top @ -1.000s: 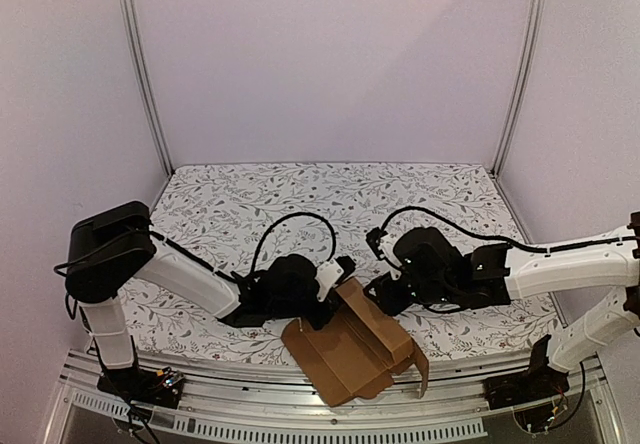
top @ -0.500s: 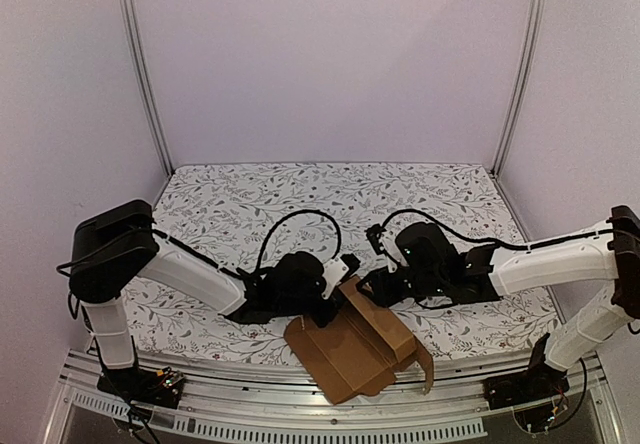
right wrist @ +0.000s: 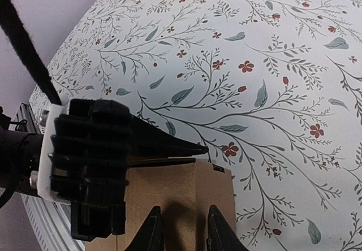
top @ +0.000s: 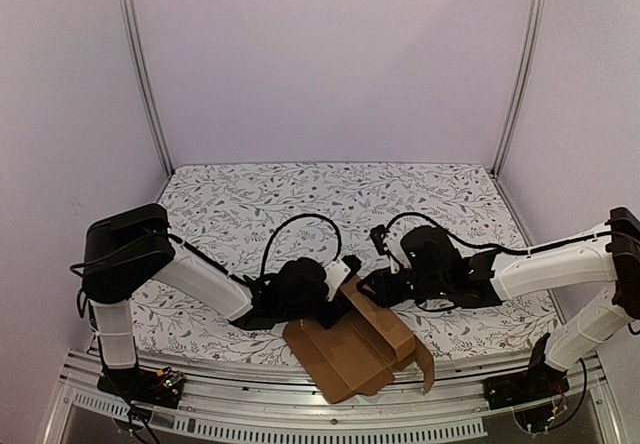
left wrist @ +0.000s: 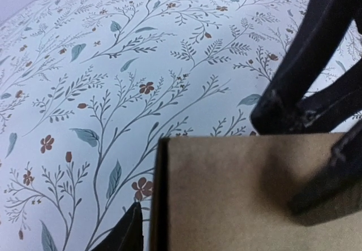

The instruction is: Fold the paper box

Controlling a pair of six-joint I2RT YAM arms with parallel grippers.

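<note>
**A:** Where's the paper box (top: 345, 354)?
**B:** At the table's (top: 300, 194) near edge, one corner hanging past it. It's half folded, with a raised flap on the far side.
**A:** Which way does it run?
**B:** The long axis looks diagonal, far-left to near-right, along that flap. It's hard to be sure from above.
**A:** Grippers?
**B:** The right gripper (right wrist: 184, 231) has its jaws parted, straddling the flap's top edge without pinching it. The left gripper (top: 342, 279) is at the same edge, its jaws partly open.
**A:** How will it handle?
**B:** Light, matte, stiff in the panels, weak at the scores — I'd grip a flap's free edge gently, or it creases.
</note>
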